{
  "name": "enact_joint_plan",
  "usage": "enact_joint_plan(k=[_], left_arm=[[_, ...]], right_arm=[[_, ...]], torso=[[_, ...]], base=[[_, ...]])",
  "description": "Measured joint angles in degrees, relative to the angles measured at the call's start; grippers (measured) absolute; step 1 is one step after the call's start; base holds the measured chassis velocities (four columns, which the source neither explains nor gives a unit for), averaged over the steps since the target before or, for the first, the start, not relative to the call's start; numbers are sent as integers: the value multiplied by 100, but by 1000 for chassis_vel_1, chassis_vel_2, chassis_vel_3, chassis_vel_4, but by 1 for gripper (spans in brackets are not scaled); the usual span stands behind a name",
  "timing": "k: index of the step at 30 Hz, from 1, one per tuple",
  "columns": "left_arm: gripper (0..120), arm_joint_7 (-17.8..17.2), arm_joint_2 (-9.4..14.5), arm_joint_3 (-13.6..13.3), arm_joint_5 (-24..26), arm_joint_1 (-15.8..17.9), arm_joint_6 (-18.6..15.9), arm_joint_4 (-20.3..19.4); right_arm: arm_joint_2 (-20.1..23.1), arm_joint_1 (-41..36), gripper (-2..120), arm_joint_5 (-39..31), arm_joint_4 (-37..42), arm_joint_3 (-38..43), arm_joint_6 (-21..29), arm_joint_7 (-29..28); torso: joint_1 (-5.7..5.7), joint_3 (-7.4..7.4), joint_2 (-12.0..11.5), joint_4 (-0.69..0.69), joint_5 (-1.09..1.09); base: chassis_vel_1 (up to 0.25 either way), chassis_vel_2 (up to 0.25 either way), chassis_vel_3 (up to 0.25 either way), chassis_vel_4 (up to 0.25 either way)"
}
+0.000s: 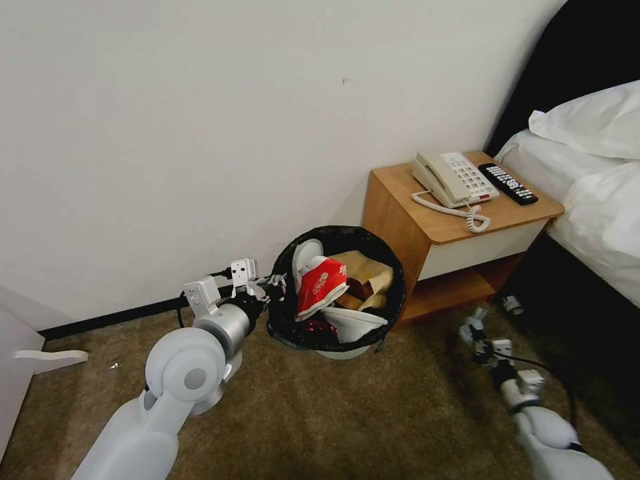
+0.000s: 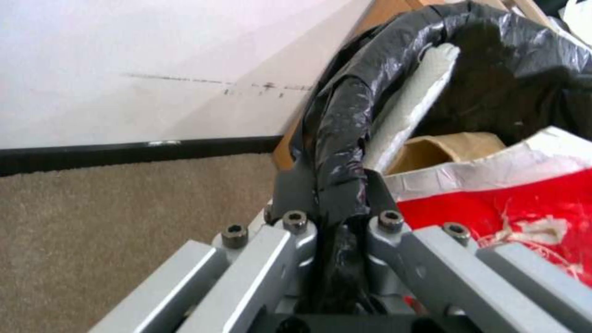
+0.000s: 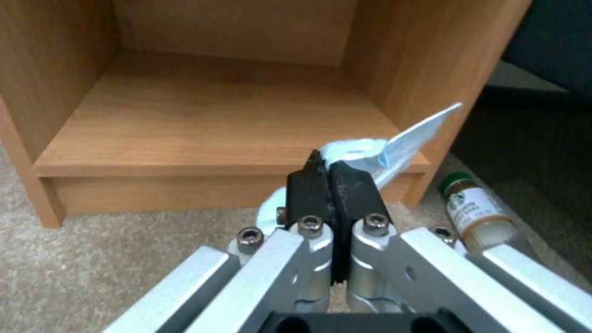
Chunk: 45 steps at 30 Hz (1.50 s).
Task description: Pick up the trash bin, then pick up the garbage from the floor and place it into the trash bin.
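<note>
Down at about 6 o'clock in the head view, the trash bin point(image 1: 347, 350) is held up off the floor point(image 1: 333, 427) near the wall point(image 1: 200, 120), just beside the wooden table point(image 1: 453, 213) at its 3 o'clock. Its black bag point(image 1: 393, 280) folds over the rim, and it is packed with garbage: a red paper cup point(image 1: 321, 283) tipped on its side, a brown paper bag point(image 1: 363, 273) behind it, a white slipper point(image 1: 353, 323) at the front and another white slipper point(image 1: 305, 257) upright at the back. The left hand point(image 1: 275, 285) sits at the bin's 9 o'clock edge; in the left wrist view the left hand point(image 2: 336, 185) is pinched tight on the bagged rim, one finger outside and one inside, with the red cup point(image 2: 512, 203) just beside it. The right hand point(image 1: 475, 327) hovers low over the carpet at the bin's 3 o'clock, apart from it, in front of the table's open lower shelf point(image 1: 453, 287). In the right wrist view the right hand point(image 3: 333, 182) is clamped together on a pale-blue face mask point(image 3: 407, 138), which sticks out past the fingertips. A clear bottle point(image 3: 478, 215) with a green cap lies on the carpet by the table's leg. On the table top rest a cream telephone point(image 1: 453, 177) and a black remote point(image 1: 508, 183), with the bed point(image 1: 593, 187) at 3 o'clock
</note>
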<state>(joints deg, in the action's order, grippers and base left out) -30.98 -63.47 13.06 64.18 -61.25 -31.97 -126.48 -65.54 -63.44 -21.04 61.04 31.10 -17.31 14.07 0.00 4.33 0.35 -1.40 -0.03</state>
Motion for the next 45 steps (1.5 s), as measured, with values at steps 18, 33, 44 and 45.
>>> enact_joint_plan(k=[18,33,44,45], left_arm=[[4,7,60,52,86,101,-1,90],[4,33,28,16,74,161,2,211],[4,38,5,-53,65,239,6,376],[4,38,5,-53,65,239,6,376]], right_arm=[[555,-245,0,-438,134,279,-1587,2516],[879,-473,0,48,812,18,-2195,4235],[1003,-388,0,-335,1674,-78,-2064,3958],[1003,-388,0,-335,1674,-78,-2064,3958]], torso=[[0,1,0,3,4],[0,1,0,3,3],[0,1,0,4,3],[0,1,0,4,3]], base=[[0,0,0,0],[0,0,0,0],[0,0,0,0],[0,0,0,0]])
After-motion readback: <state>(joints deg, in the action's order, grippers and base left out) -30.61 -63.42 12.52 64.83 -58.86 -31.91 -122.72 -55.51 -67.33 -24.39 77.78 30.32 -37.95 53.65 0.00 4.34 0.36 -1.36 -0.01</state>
